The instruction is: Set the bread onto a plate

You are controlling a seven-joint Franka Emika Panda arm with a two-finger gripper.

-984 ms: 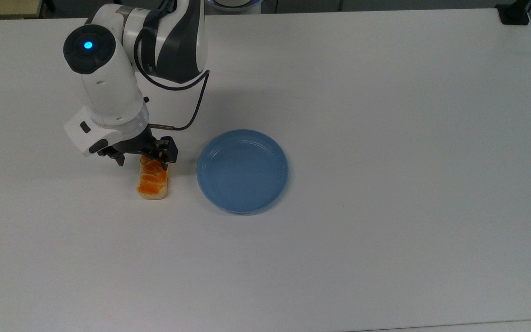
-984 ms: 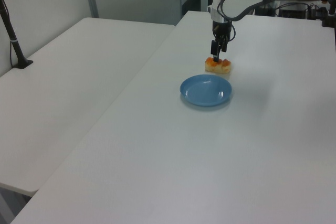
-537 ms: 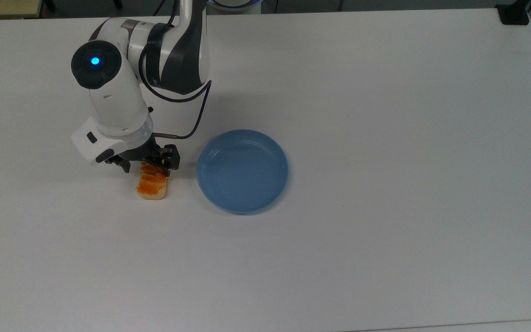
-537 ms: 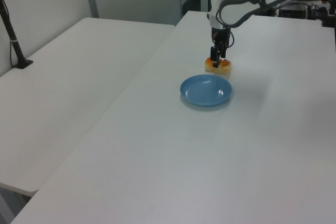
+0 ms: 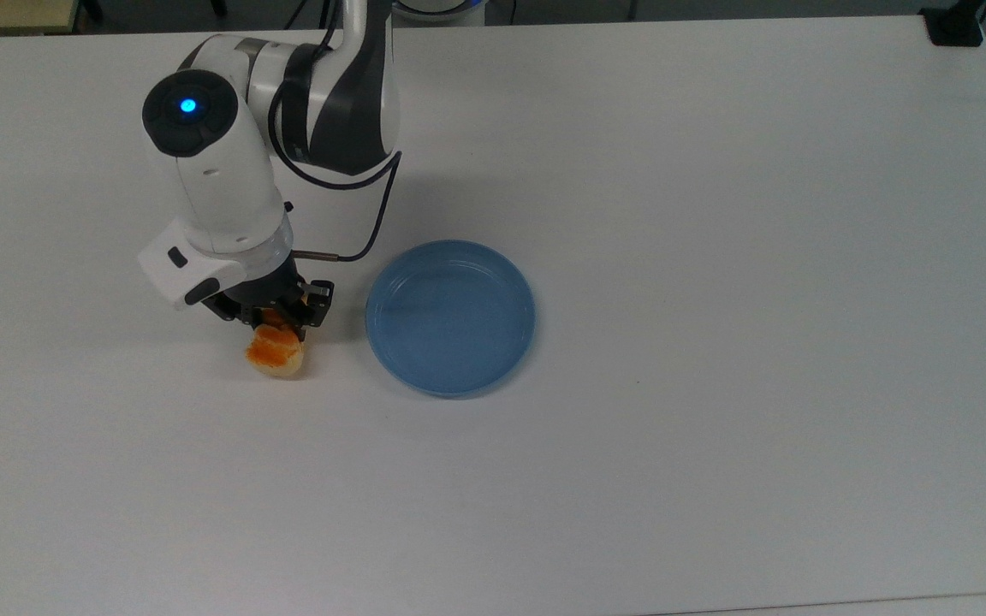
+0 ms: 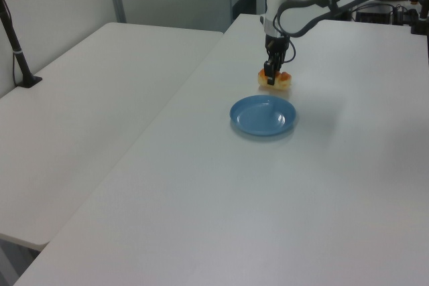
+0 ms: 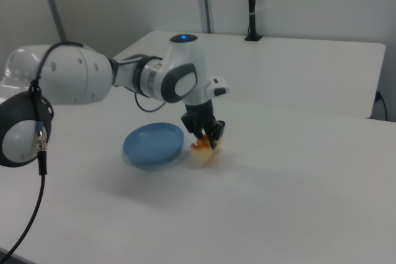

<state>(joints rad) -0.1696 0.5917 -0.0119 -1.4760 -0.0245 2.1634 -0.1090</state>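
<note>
Gripper [image 5: 275,318] has its fingers clamped across about the middle of the bread [image 5: 276,352], which hangs tilted just off the desk [image 5: 715,257], beside the plate [image 5: 450,316] on the top view's left. Raise it clear of the rim before you traverse; a tilted hold may let it swing or slip.

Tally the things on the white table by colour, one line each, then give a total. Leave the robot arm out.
Orange-brown: 1, the bread, held in the gripper
Light blue: 1, the plate, with nothing on it
Total: 2
</note>
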